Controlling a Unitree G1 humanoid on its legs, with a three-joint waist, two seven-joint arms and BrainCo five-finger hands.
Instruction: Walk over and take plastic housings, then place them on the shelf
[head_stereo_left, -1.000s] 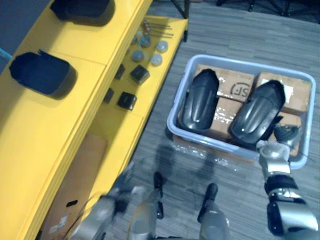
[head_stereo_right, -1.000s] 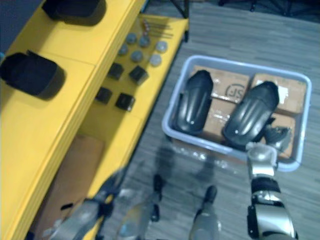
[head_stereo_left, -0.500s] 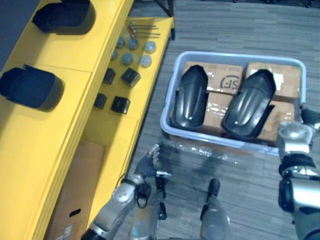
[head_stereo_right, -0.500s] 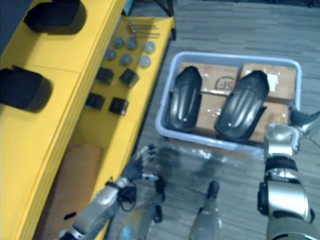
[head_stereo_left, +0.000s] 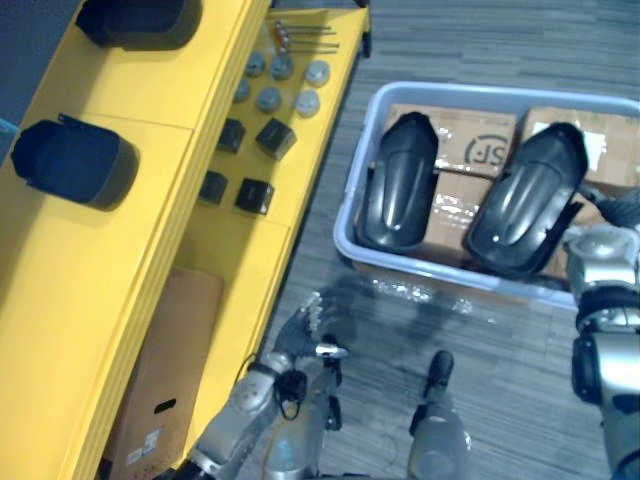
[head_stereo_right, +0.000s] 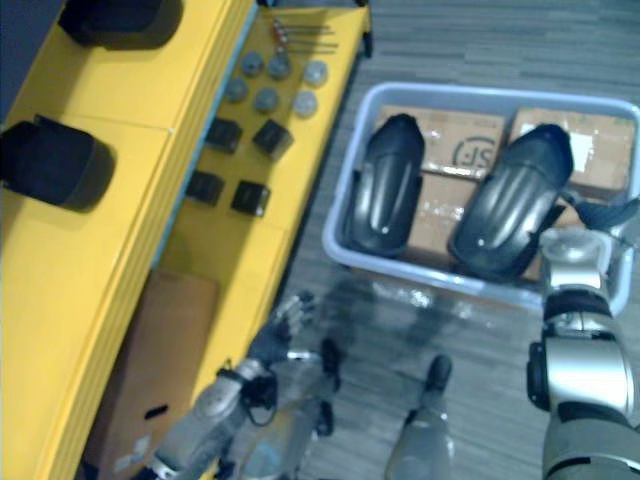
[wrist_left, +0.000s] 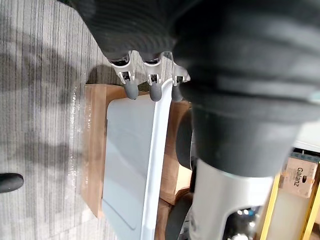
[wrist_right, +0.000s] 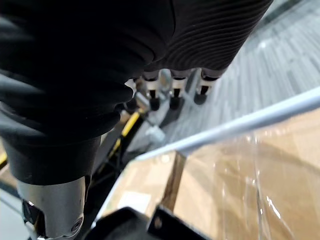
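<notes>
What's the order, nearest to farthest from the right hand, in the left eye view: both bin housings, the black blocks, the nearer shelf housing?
From the right hand:
1. Right housing, in the bin, beside the hand.
2. Left housing, bin's left side.
3. Black blocks, lower shelf.
4. Shelf housing, top shelf, far left.

Plastic housings (head_stereo_left: 399, 195): four, two in the one grey bin (head_stereo_left: 430, 272), two on the yellow shelf (head_stereo_left: 60, 280) top. Black blocks (head_stereo_left: 254, 196): four. Grey discs (head_stereo_left: 268, 98): six, lower level.
</notes>
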